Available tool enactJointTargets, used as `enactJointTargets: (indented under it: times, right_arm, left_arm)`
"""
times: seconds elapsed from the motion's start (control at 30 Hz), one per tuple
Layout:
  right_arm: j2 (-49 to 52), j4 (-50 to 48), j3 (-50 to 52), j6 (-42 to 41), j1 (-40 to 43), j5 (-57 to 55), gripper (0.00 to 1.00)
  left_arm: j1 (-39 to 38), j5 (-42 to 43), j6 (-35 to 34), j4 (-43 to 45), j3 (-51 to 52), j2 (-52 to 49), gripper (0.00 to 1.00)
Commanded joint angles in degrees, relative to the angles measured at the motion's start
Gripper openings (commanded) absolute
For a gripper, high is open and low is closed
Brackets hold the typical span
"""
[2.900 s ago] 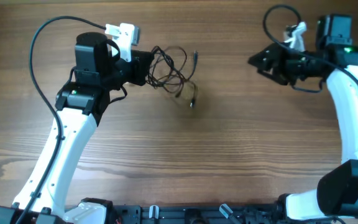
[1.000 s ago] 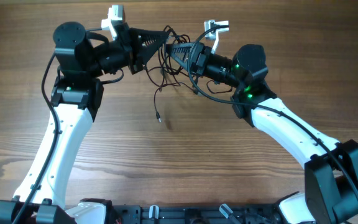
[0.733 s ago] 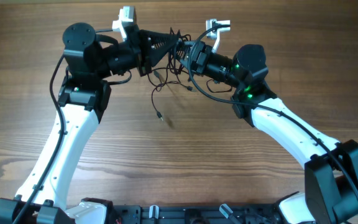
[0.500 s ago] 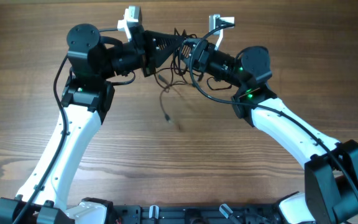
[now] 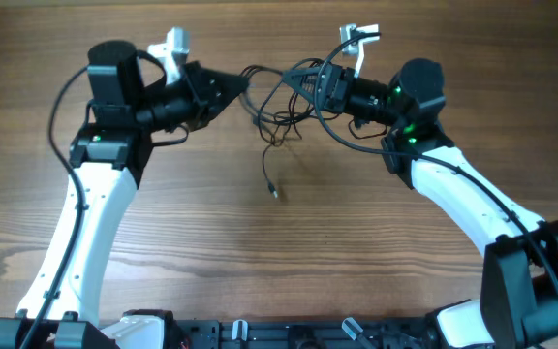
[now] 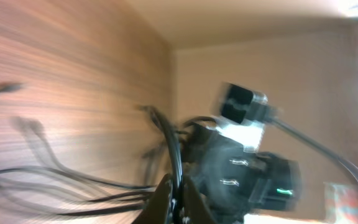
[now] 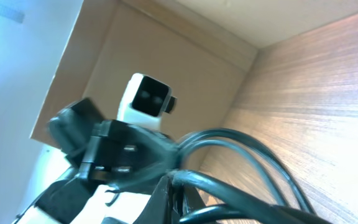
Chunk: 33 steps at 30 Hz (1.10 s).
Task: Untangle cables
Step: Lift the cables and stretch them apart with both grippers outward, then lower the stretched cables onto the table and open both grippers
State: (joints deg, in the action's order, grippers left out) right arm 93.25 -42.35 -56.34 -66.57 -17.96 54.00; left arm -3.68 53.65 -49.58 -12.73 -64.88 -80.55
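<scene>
Overhead: both arms reach toward each other at the far side of the table [image 5: 356, 252]. You have the left gripper [image 5: 236, 87] and the right gripper [image 5: 296, 76] facing tip to tip, near each other but apart, with the cables [image 5: 277, 109] strung between them.

Cables: a loose black tangle of loops just below and between the two tips. One single strand drops from the tangle toward you and ends in a small plug end [image 5: 274, 193] over the bare wood, well clear of both arms.

Left wrist view (heavily blurred): the fingers [image 6: 166, 200] are pressed together at the bottom of the picture, with a black strand pinched between them and running up and away. Several more strands trail off to the left across the wood. The right arm's wrist sits straight ahead, close.

Right wrist view: fingers pressed together on a strand at bottom centre; two or three thick-looking loops curve off to the right. The left arm's white wrist camera [image 7: 146, 99] is dead ahead.

Whether each pinch takes one strand or several cannot be told
</scene>
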Motion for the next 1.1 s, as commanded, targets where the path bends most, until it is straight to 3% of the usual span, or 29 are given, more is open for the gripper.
enactJointTargets:
  times: [0.0, 0.07, 0.2, 0.27, 0.37, 0.5, 0.63, 0.67, 0.73, 0.87, 0.9, 1.0, 1.07]
  right_arm:
    - [-5.7, -0.52, -0.33, -5.55, 0.04, 3.85, 0.05]
    - [-7.74, -3.39, -0.33, -9.81, 0.04, 5.14, 0.05]
    - [-10.29, -20.68, -1.4, -20.94, 1.18, 5.64, 0.05]
    - [-10.69, -24.83, -2.34, -25.05, 3.91, 5.7, 0.05]
    - [-11.3, -24.9, -2.34, -26.4, 9.05, 8.94, 0.05]
    - [-11.3, -22.95, -2.34, -26.14, 14.62, 14.82, 0.04]
    - [-11.3, -13.57, -2.32, -21.16, 20.15, 19.47, 0.05]
    - [-11.3, -10.03, -2.32, -19.23, 20.83, 19.63, 0.05]
    - [-11.3, -1.49, -2.32, -11.72, 21.59, 18.91, 0.05]
    - [-11.3, 29.94, -2.32, 9.29, 22.16, 9.2, 0.05]
    - [-11.3, 45.13, -2.32, 16.9, 22.16, -1.75, 0.04]
    - [-11.28, 64.04, -2.32, 24.3, 22.14, -24.87, 0.04]
    - [-11.28, 69.46, -2.32, 26.1, 22.14, -33.83, 0.04]
  left_arm:
    - [0.26, -15.76, 24.87, -8.7, 0.07, 0.92, 0.04]
    - [-1.16, -22.95, 31.74, -11.39, 0.07, 0.35, 0.04]
    - [-4.55, -38.56, 32.68, -14.16, 0.07, -3.67, 0.04]
    - [-5.88, -46.93, 32.26, -14.78, 0.07, -7.96, 0.04]
    - [-4.09, -64.92, 24.61, -16.26, 0.07, -14.97, 0.04]
    - [4.61, -64.46, 22.1, -14.69, 0.04, -16.17, 0.04]
    - [15.8, -45.2, 22.16, -10.6, 0.04, -15.98, 0.04]
    - [18.93, -35.71, 22.86, -9.11, 0.04, -15.98, 0.04]
    - [22.29, -27.04, 23.41, -7.26, 0.04, -15.98, 0.04]
    - [26.58, -25.81, 23.39, -7.87, 0.07, -15.98, 0.04]
    - [27.17, -26.34, 23.37, -8.33, 0.07, -16.0, 0.04]
    - [28.09, -35.6, 19.91, -10.78, 0.07, -16.0, 0.04]
    - [28.09, -39.04, 19.89, -11.23, 0.07, -16.0, 0.04]
